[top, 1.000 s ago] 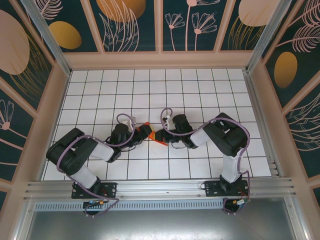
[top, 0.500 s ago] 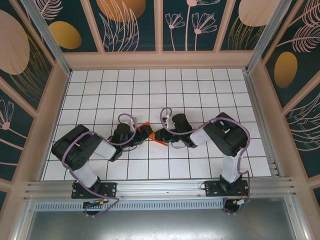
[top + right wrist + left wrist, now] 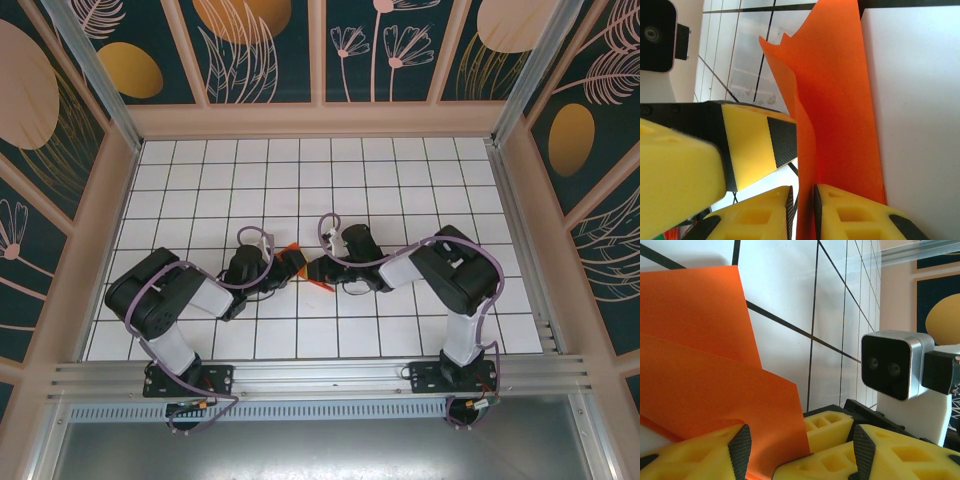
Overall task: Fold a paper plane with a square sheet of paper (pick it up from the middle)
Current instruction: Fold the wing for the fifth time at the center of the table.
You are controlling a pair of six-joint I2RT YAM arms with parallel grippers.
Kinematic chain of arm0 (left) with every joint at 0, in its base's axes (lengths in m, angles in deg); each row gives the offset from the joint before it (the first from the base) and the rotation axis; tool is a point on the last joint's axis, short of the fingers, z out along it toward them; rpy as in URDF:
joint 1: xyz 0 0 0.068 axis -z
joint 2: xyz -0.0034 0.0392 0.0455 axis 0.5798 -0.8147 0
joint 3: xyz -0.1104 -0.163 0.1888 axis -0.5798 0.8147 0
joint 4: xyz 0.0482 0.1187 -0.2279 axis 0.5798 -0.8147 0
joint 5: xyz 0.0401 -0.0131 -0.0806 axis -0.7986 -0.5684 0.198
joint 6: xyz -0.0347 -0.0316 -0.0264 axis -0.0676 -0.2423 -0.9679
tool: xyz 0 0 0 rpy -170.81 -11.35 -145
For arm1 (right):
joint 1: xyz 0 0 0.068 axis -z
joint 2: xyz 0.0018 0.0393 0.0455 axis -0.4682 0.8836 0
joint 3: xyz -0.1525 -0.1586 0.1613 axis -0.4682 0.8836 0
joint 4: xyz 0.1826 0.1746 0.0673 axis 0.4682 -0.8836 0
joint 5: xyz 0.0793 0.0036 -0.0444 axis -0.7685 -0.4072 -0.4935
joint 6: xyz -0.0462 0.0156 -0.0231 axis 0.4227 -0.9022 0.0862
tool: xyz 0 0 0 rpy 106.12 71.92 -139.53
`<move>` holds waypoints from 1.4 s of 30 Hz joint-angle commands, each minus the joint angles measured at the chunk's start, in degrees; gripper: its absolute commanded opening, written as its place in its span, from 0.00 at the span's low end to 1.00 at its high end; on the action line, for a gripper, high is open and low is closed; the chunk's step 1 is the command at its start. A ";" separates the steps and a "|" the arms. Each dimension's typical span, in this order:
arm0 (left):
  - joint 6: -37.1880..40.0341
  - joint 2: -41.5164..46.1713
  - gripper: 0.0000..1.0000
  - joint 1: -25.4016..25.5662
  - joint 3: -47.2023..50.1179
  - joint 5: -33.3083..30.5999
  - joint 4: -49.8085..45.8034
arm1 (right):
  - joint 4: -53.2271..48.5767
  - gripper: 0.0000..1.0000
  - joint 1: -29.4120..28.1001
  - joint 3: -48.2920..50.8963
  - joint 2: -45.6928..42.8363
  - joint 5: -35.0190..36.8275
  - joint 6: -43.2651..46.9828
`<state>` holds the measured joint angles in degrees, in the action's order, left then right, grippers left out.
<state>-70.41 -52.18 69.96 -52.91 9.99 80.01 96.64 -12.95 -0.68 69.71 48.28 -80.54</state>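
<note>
Left tool (image 3: pixel 801 450) stood apart, sheet (image 3: pixel 700 375) just right of it | right tool (image 3: pixel 802 205) opposite, nearly together round fold, grip unclear

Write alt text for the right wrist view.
Creased orange paper runs from the top edge down into the narrow gap between the yellow fingers of the right claw. The left claw's finger sits close on its left, over a white gridded table.

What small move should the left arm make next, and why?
Probably close the left pincer on the orange paper: its jaws stand open around the paper's edge, while the right pincer stands only narrowly about the fold and may not hold it.
</note>
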 commanded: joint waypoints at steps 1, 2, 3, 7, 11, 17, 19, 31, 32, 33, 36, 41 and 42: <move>-0.33 -1.99 0.59 0.28 -1.27 -0.69 -4.05 | -5.61 0.23 0.26 -0.43 -1.90 0.86 3.02; -0.38 -2.22 0.59 0.28 -1.41 -0.64 -4.21 | -6.32 0.24 0.26 -0.57 -2.35 0.99 3.53; -0.48 -2.52 0.59 0.27 -1.59 -0.64 -4.47 | -6.82 0.25 0.26 -0.65 -2.81 1.20 3.98; -0.98 -3.53 0.59 0.27 -1.92 -0.55 -4.83 | -9.71 0.28 0.26 -1.20 -4.52 2.03 6.40; -0.96 -4.78 0.59 0.26 -3.38 -0.11 -8.04 | -13.43 0.32 0.26 -1.48 -5.87 4.37 9.51; -0.75 -5.10 0.59 0.26 -3.55 0.16 -9.08 | -16.71 0.37 0.26 -0.90 -9.44 5.80 13.84; -0.40 -4.84 0.59 0.23 -3.84 0.07 -9.95 | -19.35 0.37 0.25 -1.94 -9.57 6.10 15.41; -0.74 -4.81 0.57 0.28 -4.95 -0.83 -14.26 | -29.27 0.35 -1.45 -5.80 -10.38 12.22 33.40; -0.83 -4.77 0.57 0.21 -5.05 -0.96 -14.66 | -29.64 0.34 -1.65 -5.96 -10.43 12.53 34.74; -0.89 -4.79 0.57 0.23 -5.11 -1.01 -15.02 | -29.94 0.35 -1.85 -6.21 -10.43 12.73 36.08; -1.06 -4.89 0.57 0.26 -5.34 -1.07 -15.79 | -30.37 0.34 -2.62 -6.51 -10.31 12.91 39.11; -1.24 -5.13 0.57 0.28 -5.46 -0.90 -16.04 | -30.34 0.30 -3.26 -6.33 -9.82 14.86 41.85; -1.24 -5.08 0.57 0.23 -5.57 -0.82 -16.09 | -30.34 0.29 -3.18 -6.09 -9.75 15.38 42.20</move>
<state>-71.68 -53.93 69.85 -58.40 11.28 72.75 67.81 -15.72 -5.82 61.05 61.75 -42.21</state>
